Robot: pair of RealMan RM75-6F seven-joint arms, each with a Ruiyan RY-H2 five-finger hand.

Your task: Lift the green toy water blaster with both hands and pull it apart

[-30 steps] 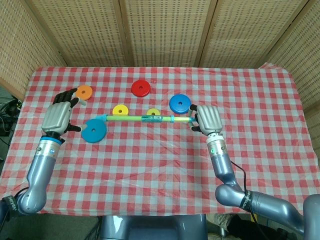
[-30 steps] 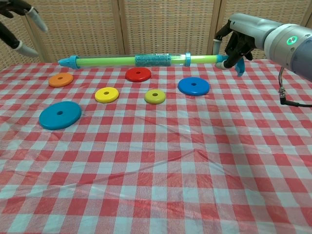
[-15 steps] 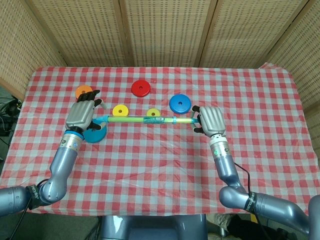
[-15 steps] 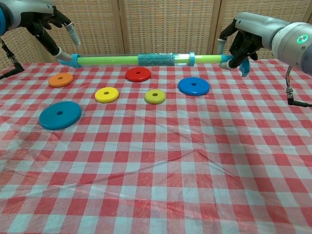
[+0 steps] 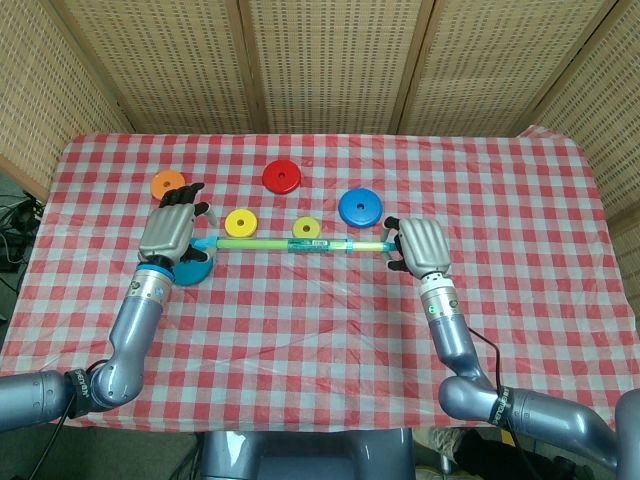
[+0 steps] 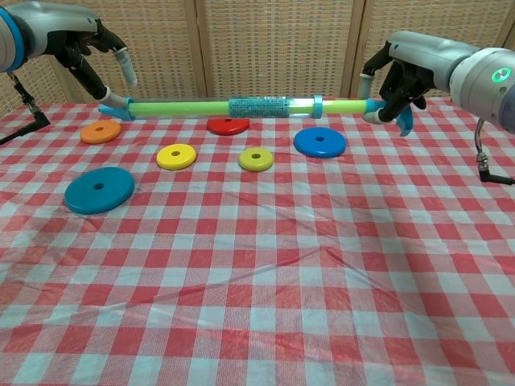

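1. The long green plastic toy water blaster tube [image 6: 193, 106] is up in the air, lying level above the red-and-white checked tablecloth [image 6: 265, 265], stretched between the two hands.
2. Right hand [image 6: 400, 80] has its fingers [image 6: 372, 117] curled around the light blue handle end, so it's got a proper hold there. In the head view the same hand [image 5: 420, 245] sits at the tube's [image 5: 290, 243] right tip.
3. Left hand [image 6: 95, 55] is at the light blue nozzle tip. One finger touches the tip from above, another finger [image 6: 125, 67] sticks out above it, spread apart. Honestly can't tell if that counts as a real hold or just a touch.
4. From the head view, the left hand [image 5: 170, 230] covers the nozzle end from above.
5. Under the tube, below the fingers: a big blue flat disc [image 6: 99, 190], yellow disc [image 6: 176, 156], smaller yellow-green disc [image 6: 256, 158], blue disc [image 6: 320, 141].
6. Red disc [image 6: 228, 125] is partly hidden behind the tube; orange disc [image 6: 100, 131] lies just below the left hand's fingers.
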